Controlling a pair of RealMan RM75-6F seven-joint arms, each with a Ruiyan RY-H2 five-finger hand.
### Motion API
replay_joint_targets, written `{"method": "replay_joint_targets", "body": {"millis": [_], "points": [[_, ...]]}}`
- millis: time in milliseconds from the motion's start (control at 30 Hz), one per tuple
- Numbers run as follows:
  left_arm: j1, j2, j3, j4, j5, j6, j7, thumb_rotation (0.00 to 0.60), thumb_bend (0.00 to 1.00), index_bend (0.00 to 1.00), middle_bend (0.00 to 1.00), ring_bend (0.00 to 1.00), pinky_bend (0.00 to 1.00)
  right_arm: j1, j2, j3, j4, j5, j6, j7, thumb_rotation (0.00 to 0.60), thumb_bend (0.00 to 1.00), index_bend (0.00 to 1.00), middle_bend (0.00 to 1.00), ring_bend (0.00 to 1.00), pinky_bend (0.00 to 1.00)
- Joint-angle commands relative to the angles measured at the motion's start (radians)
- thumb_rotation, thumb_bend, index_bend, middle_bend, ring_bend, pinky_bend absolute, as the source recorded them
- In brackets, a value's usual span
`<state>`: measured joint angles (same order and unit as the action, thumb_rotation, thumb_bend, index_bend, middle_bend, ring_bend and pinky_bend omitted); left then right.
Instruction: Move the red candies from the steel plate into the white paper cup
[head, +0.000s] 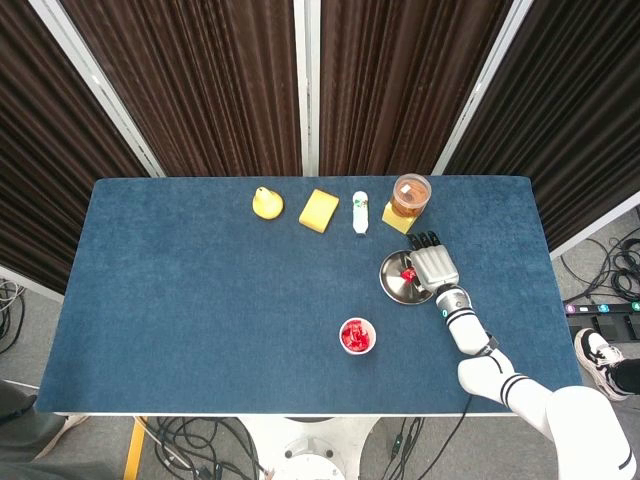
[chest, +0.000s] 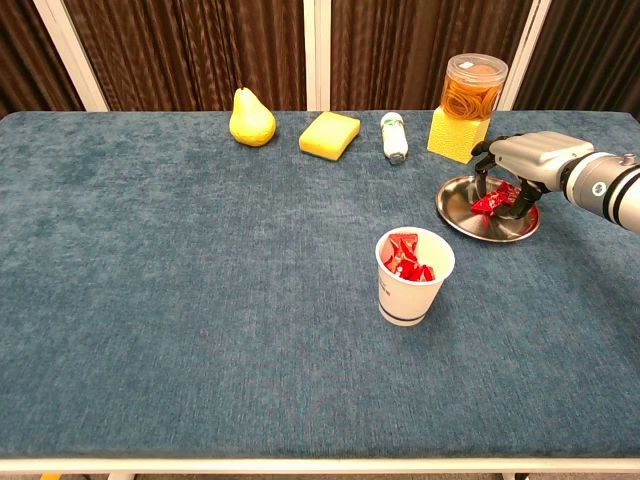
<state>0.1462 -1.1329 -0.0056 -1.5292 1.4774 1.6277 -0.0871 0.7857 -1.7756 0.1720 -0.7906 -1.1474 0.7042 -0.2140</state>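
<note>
Where jar (chest: 473, 88) crowds plate (chest: 460, 214), hand (chest: 513, 172) squeezed

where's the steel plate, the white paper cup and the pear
steel plate (chest: 470, 222): chest view, on its bare near-left rim.
white paper cup (chest: 405, 297): chest view, on the front of its wall.
pear (chest: 251, 121): chest view, on the middle of its yellow body.

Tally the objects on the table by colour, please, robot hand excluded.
Yellow: 3, the pear, sponge and block under the jar
Red: 2 candy lots, on the steel plate and in the white paper cup
White: 2, cup and bottle
Silver: 1, plate
Clear: 1, jar
Total: 9
</note>
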Motion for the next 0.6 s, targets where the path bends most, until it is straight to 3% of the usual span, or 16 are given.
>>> {"method": "replay_joint_targets", "body": {"millis": [33, 333, 467, 600], "points": [[0.001, -0.001, 0.0, 0.002, -0.002, -0.001, -0.002, 0.6, 0.16, 0.07, 0.04, 0.08, 0.15, 0.0, -0.003, 0.0, 0.004, -0.002, -0.001, -0.002, 0.6, 0.32, 0.5, 0.07, 0.0, 0.0], [0.003, -0.003, 0.0, 0.008, -0.001, 0.002, -0.009, 0.6, 0.16, 0.07, 0.04, 0.08, 0.15, -0.01, 0.025, 0.013, -0.045, -0.022, 0.037, 0.027, 0.6, 0.39, 0.6, 0.11, 0.0, 0.0], [0.002, -0.002, -0.001, 0.007, 0.0, 0.001, -0.007, 0.6, 0.16, 0.07, 0.04, 0.08, 0.15, -0.035, 0.12, 0.01, -0.208, -0.091, 0.122, 0.082, 0.6, 0.39, 0.6, 0.11, 0.0, 0.0], [0.0, 0.001, -0.002, -0.001, 0.004, 0.003, 0.001, 0.6, 0.16, 0.07, 0.04, 0.08, 0.15, -0.067, 0.252, -0.014, -0.45, -0.195, 0.214, 0.128, 0.6, 0.39, 0.6, 0.12, 0.0, 0.0]]}}
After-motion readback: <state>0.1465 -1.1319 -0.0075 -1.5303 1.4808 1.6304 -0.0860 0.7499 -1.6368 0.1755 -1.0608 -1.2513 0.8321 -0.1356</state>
